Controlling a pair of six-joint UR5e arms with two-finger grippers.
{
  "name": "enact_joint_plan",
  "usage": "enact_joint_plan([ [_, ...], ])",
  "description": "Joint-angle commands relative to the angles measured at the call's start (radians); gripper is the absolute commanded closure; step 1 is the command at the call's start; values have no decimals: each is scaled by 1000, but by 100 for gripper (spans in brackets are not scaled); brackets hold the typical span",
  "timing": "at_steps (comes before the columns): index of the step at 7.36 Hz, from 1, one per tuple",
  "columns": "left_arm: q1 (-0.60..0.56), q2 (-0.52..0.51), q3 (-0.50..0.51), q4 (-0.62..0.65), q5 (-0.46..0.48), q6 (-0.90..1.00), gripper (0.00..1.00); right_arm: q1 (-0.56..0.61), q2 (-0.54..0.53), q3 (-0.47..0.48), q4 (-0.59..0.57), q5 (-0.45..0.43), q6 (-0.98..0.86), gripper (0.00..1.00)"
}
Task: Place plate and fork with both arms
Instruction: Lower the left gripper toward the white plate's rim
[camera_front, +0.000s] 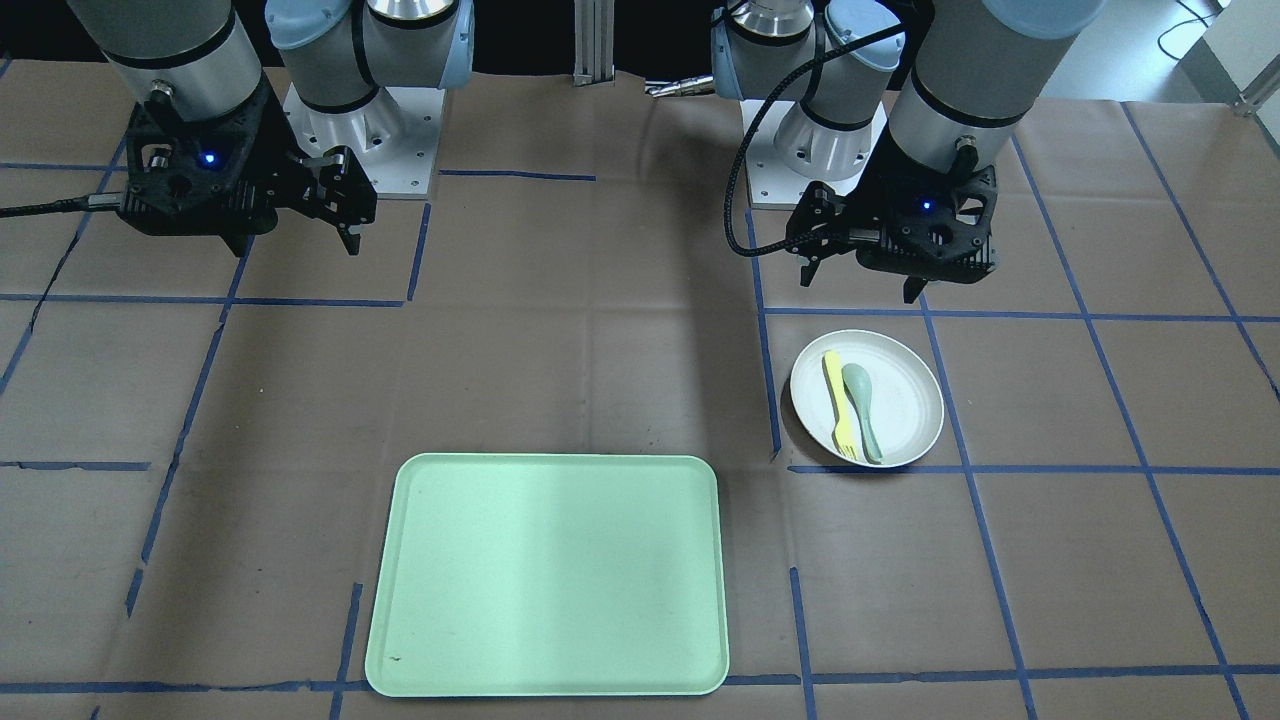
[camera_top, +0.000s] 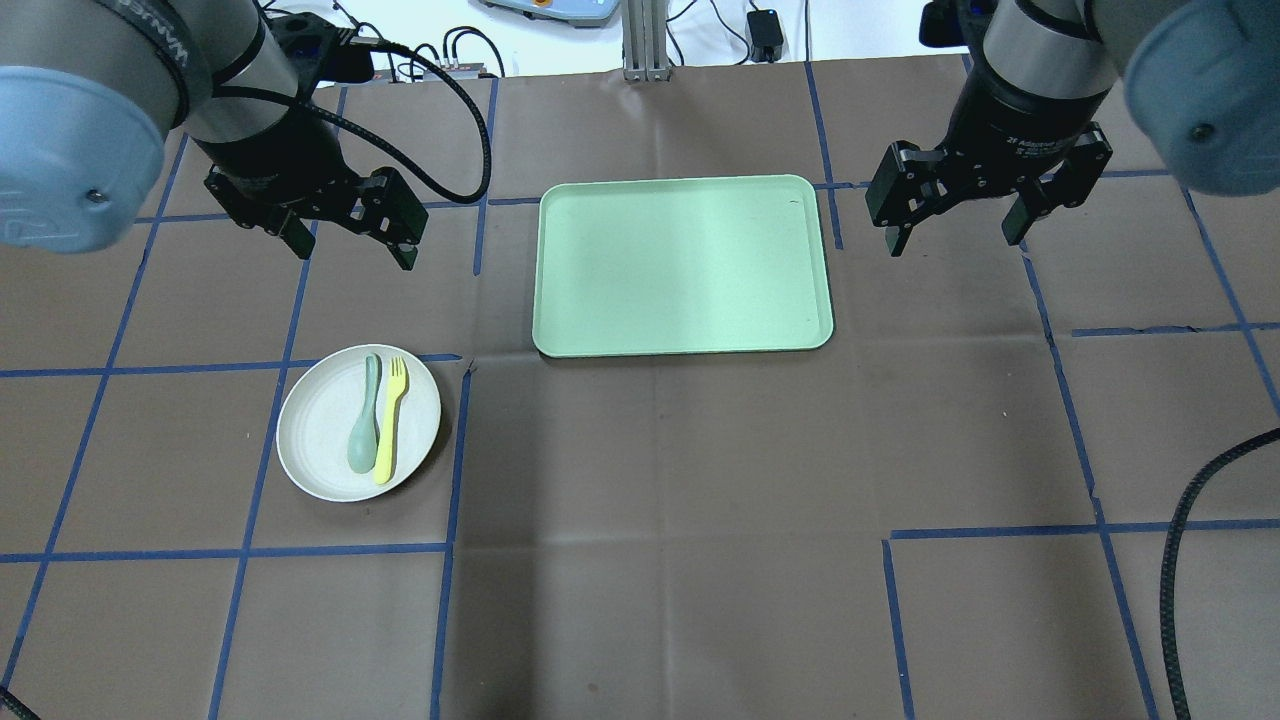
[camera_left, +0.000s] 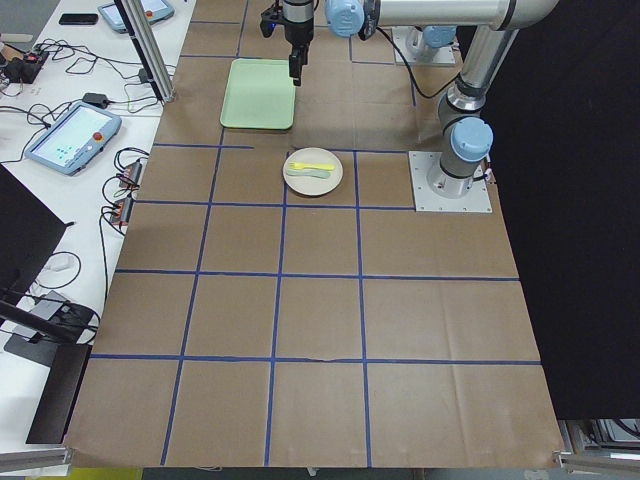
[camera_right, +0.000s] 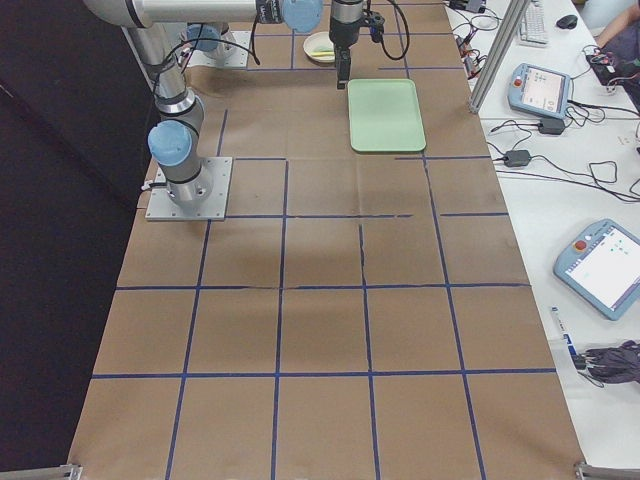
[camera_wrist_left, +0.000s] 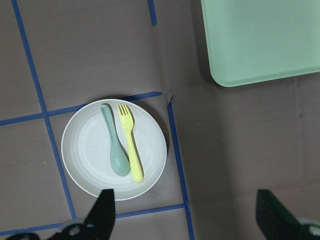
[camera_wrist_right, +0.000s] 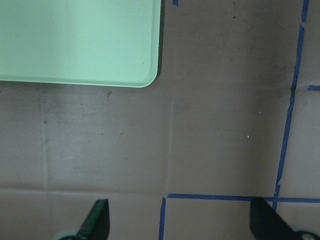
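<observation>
The plate sits on the brown table well to the left of the pale green tray and nearer the robot, its rim free all round, with bare paper between it and the tray's near left corner. Inside the rim lies the fork, tines pointing away from the robot, just beside a grey-green spoon (the fork is on the tray side). The left gripper hangs off the tray's left edge, fingers spread wide, gripping nothing. The right gripper hangs off the tray's right edge over bare table, equally spread and empty.
</observation>
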Motion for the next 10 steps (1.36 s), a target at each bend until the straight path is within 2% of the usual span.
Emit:
enact_joint_plan([
  [1,0,8,-2,2,4,3,0,-2,0,0,0,0,0,0],
  [5,6,34,-2,-17,14,34,0,0,0,0,0,2,0,0],
  [8,12,-4,-9,-14,-9,25,0,-2,0,-1,-1,0,0,0],
  [10,12,33,-84,-21,-12,29,0,0,0,-1,0,0,2,0],
])
